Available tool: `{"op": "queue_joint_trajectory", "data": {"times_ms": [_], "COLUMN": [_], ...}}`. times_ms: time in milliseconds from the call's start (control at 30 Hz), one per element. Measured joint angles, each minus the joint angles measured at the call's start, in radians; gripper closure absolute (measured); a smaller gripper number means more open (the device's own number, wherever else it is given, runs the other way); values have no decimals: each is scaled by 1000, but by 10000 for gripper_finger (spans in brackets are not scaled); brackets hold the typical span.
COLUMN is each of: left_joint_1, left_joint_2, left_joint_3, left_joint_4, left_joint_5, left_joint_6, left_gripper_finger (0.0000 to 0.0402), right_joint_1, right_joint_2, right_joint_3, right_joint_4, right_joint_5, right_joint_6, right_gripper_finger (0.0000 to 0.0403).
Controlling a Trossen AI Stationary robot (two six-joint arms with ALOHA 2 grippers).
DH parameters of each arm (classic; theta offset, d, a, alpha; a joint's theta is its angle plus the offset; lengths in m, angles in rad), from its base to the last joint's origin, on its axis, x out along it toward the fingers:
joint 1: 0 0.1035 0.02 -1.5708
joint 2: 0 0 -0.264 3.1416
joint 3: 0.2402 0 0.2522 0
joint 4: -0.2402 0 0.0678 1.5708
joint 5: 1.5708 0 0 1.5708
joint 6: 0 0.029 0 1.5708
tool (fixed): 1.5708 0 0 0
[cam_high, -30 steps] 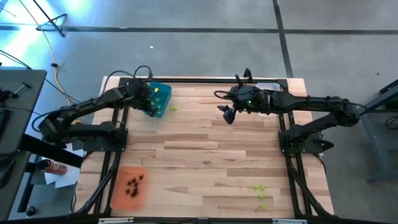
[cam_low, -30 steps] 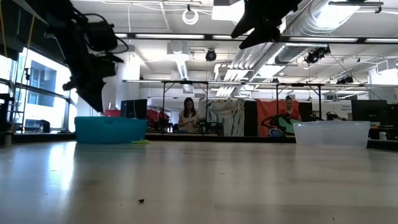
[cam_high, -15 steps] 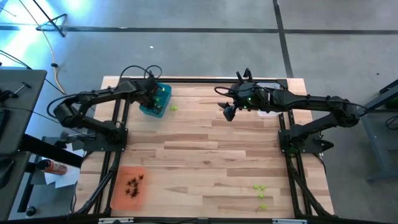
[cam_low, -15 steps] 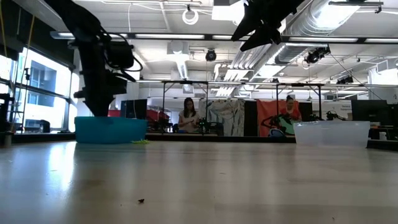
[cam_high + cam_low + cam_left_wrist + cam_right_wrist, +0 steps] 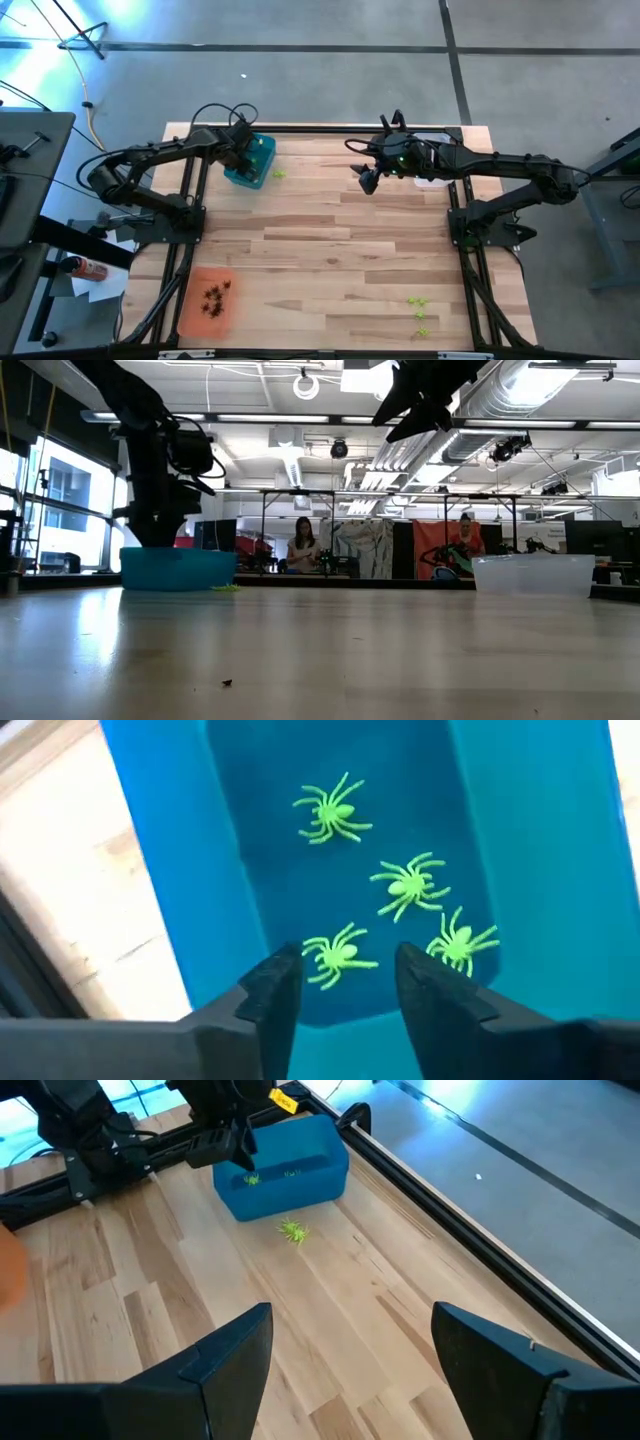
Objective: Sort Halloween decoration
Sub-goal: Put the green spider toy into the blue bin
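Observation:
The Halloween decoration is tiny plastic spiders. Several lime green ones [image 5: 405, 885] lie on the floor of the teal tray [image 5: 250, 160] at the table's far left. My left gripper [image 5: 345, 980] points down into that tray, open. One green spider [image 5: 338, 956] shows in the gap between its fingers, lying on the tray floor. Another green spider [image 5: 293, 1231] lies on the table just beside the tray. My right gripper [image 5: 366, 183] hangs open above the table's far middle, holding nothing.
An orange tray [image 5: 192, 310] at the near left holds several dark spiders [image 5: 215, 298]. A few green spiders [image 5: 418, 302] lie on the wood near the front right. A clear tray [image 5: 533, 573] stands at the far right. People sit in the room behind.
My left gripper has moved a little toward the table's far edge, over the teal tray, tipped steeper and sunk into it. In the last half second it has kept moving a little. The right arm has stayed where it was.

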Motion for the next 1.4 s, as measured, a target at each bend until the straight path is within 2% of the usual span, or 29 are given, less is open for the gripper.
{"op": "queue_joint_trajectory", "data": {"times_ms": [200,300,400,533,667,767,933,1100,1233,1400], "left_joint_1": [0,-10,-40,-109,-196,-257,-324,-338,-338,-337], "left_joint_2": [-13,-62,-152,-301,-410,-453,-464,-449,-451,-451], "left_joint_3": [145,236,280,241,162,115,82,82,82,82], "left_joint_4": [-137,-143,-49,215,464,582,651,655,658,669], "left_joint_5": [43,91,153,222,256,264,264,262,260,260], "left_joint_6": [41,55,39,-21,-108,-165,-181,-181,-181,-181], "left_gripper_finger": [222,218,218,218,218,218,218,218,218,218], "right_joint_1": [0,1,8,57,170,293,542,735,803,807], "right_joint_2": [-35,-89,-136,-156,-149,-148,-148,-125,-32,144], "right_joint_3": [0,0,0,0,-79,-179,-334,-411,-386,-292], "right_joint_4": [33,-12,-117,-264,-290,-277,-199,-8,-16,-107], "right_joint_5": [0,-29,-118,-247,-379,-484,-573,-582,-583,-596], "right_joint_6": [-34,-16,54,189,371,560,946,1272,1350,1306], "right_gripper_finger": [134,134,134,134,138,145,162,178,180,180]}}
